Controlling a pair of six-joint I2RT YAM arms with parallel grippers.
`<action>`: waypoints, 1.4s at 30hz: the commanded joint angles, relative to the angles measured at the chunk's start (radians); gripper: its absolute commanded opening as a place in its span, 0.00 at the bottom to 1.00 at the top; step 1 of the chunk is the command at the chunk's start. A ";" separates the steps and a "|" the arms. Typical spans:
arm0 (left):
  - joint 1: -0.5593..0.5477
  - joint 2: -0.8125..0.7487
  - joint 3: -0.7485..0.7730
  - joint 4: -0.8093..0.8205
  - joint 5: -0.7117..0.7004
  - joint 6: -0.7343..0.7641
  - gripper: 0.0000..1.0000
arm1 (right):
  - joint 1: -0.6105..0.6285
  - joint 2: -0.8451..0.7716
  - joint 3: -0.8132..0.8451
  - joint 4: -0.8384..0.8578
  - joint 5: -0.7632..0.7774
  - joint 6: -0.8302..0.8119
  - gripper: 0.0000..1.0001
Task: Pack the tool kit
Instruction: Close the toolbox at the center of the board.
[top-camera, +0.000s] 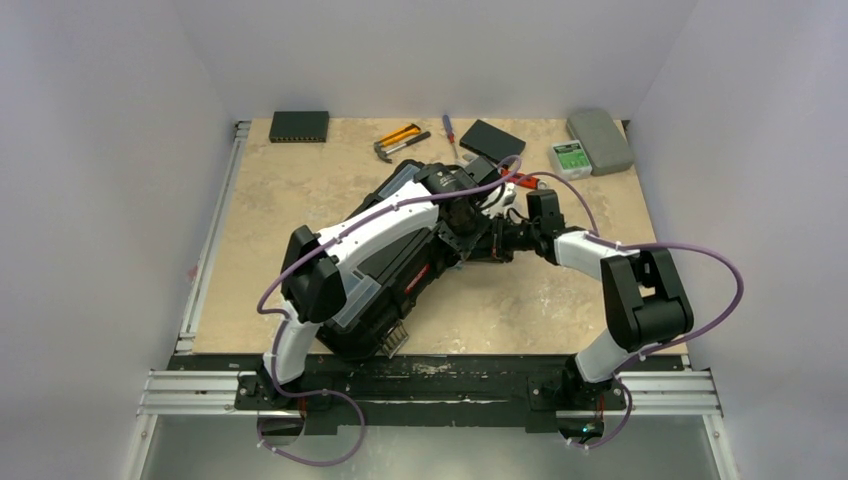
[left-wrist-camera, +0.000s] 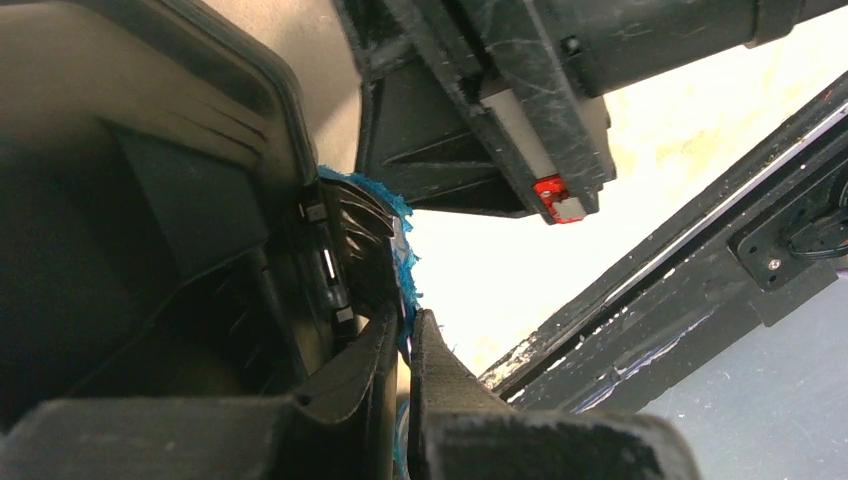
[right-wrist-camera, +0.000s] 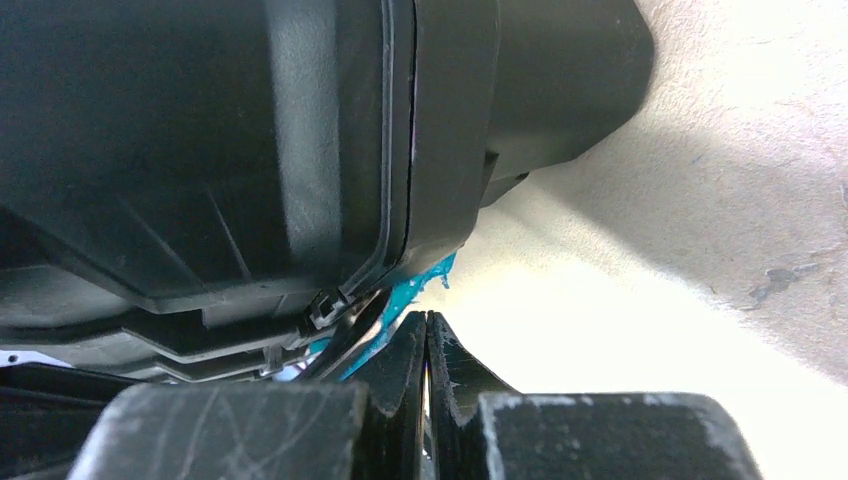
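Toolbox (top-camera: 375, 320) (black, angled) seems shut; contents hidden.

Toolbox (top-camera: 385, 300) lies aslant on the counter (top-camera: 290, 220), one end at the near edge left of centre, the other near mid-counter. Left arm (top-camera: 370, 232) stretches above it along its length; right arm (top-camera: 585, 250) comes in from the right edge to the toolbox's far end. Along the far edge, left corner to right corner: flat rectangular box (top-camera: 298, 126); pair of hand tools (top-camera: 405, 142) side by side; screwdriver (top-camera: 449, 130); second flat box (top-camera: 491, 138); small labelled box (top-camera: 570, 158); rounded case (top-camera: 599, 140), just beside it in the far right corner. A further small tool (top-camera: 527, 182), partly hidden, lies between toolbox and small labelled box.
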 joint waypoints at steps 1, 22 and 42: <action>0.037 -0.081 0.011 0.005 0.006 0.012 0.00 | -0.027 -0.079 -0.044 0.028 0.040 0.010 0.06; 0.054 -0.101 0.092 -0.048 0.094 0.027 0.00 | -0.071 -0.446 -0.555 0.648 0.262 0.244 0.83; 0.112 -0.117 0.111 -0.066 0.251 0.004 0.00 | -0.009 -0.128 -0.652 1.339 0.206 0.500 0.87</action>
